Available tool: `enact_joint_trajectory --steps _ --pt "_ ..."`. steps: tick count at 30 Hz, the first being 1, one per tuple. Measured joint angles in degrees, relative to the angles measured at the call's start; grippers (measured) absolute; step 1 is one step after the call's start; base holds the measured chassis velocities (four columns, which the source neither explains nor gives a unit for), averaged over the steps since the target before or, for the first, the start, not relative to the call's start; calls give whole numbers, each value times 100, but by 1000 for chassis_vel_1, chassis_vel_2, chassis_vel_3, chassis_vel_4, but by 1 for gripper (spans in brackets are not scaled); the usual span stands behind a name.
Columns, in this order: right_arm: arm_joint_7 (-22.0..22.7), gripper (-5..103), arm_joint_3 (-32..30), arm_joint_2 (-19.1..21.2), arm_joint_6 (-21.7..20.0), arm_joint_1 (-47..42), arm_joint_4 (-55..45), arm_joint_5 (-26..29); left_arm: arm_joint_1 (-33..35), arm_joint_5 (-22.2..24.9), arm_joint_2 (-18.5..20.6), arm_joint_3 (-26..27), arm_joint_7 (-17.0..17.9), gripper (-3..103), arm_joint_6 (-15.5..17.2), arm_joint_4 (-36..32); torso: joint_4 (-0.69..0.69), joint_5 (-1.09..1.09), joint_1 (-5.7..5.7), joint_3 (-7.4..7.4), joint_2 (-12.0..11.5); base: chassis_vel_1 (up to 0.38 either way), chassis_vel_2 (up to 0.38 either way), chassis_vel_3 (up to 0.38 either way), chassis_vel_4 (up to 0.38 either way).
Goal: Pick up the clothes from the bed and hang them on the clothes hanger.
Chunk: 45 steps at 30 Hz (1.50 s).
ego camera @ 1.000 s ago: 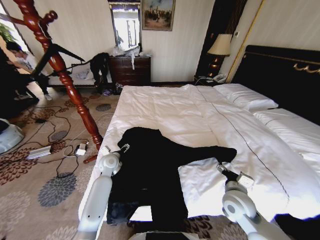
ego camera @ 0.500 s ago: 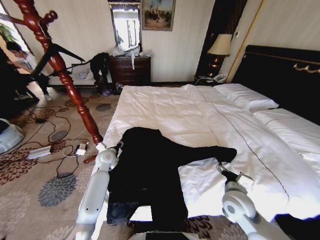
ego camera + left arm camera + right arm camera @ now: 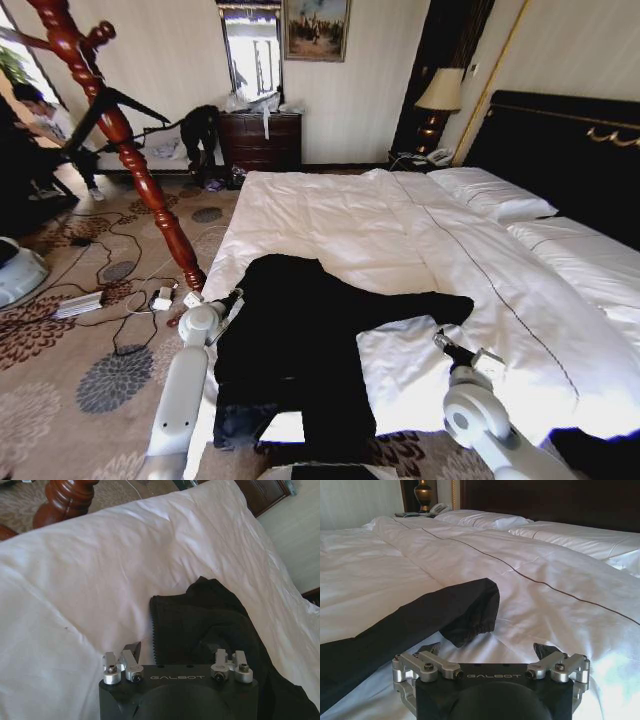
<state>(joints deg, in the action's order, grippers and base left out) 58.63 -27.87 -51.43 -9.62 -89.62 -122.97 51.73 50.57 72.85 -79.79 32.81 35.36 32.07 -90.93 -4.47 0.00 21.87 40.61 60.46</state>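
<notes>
Clothes (image 3: 300, 340) lie spread on the bed's (image 3: 400, 230) near left part, one sleeve reaching right. Left pincer (image 3: 172, 652) hovers open at the jacket's left edge near the collar; right pincer (image 3: 490, 652) waits open just short of the cuff. Reaching seems underway; next, the left must descend and pinch fabric.

Two white, rounded arm housings are seen. Each black gripper body, left gripper (image 3: 177, 652) and right gripper (image 3: 490, 652), is marked GALBOT and fitted with silver screwed brackets.
</notes>
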Motion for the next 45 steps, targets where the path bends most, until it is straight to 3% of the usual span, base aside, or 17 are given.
enact_joint_trajectory --steps 3,5,8,14,16,18,21,23,27,28,30,34,38,39,42,45 --pt "19 100 -13 18 0 -16 9 9 -99 -127 -114 -33 -125 74 -51 160 0 0 0 0 0 0 0 0 0" --pt "37 100 -33 30 0 -30 14 16 -144 -210 -202 -46 -207 87 -121 225 -1 0 0 0 0 0 0 0 0" --pt "46 100 -52 36 0 -34 23 24 -159 -276 -262 -52 -258 84 -189 253 -1 0 0 0 0 0 0 0 0" --pt "60 100 -61 24 5 -13 78 30 -170 -399 -333 -14 -331 57 -396 252 0 0 0 0 0 0 0 0 0" --pt "60 100 -51 21 6 -4 89 30 -171 -399 -328 -8 -333 57 -411 242 0 0 0 0 0 0 0 0 0" --pt "62 100 -17 14 10 38 132 30 -174 -400 -283 0 -335 41 -459 228 0 0 0 0 0 0 0 0 0" --pt "62 100 8 8 13 73 156 30 -202 -406 -251 0 -336 35 -493 237 1 0 0 0 0 0 0 0 0" --pt "62 100 28 5 15 93 176 32 -236 -406 -237 0 -336 24 -503 245 0 0 0 0 0 0 0 0 0" --pt "62 100 39 2 19 103 193 32 -297 -395 -210 -13 -334 14 -516 242 0 0 0 0 0 0 0 0 0" --pt "62 100 39 1 22 102 194 32 -336 -390 -161 -55 -332 3 -520 228 0 -1 0 0 0 0 0 0 0" --pt "62 100 39 1 25 100 195 32 -361 -388 -115 -99 -331 3 -522 203 0 -1 0 0 0 0 0 0 0" --pt "62 100 36 -1 33 98 233 34 -412 -473 260 -548 -366 1 -477 -99 -1 -1 0 0 0 0 0 0 0" --pt "58 100 164 32 34 256 341 79 -482 -919 979 -1480 -309 1 -287 -514 5 1 0 0 0 0 0 0 0" --pt "58 100 164 32 34 256 341 79 -482 -919 979 -1480 -309 1 -287 -514 5 1 0 0 0 0 0 0 0" --pt "43 100 187 41 35 277 357 85 -897 -1314 1357 -2560 -118 1 -62 -492 -3 -1 0 0 0 0 0 0 0" --pt "40 100 182 40 35 269 357 85 -1121 -1429 1416 -2972 -45 1 40 -408 -4 1 1 0 0 0 0 0 0"
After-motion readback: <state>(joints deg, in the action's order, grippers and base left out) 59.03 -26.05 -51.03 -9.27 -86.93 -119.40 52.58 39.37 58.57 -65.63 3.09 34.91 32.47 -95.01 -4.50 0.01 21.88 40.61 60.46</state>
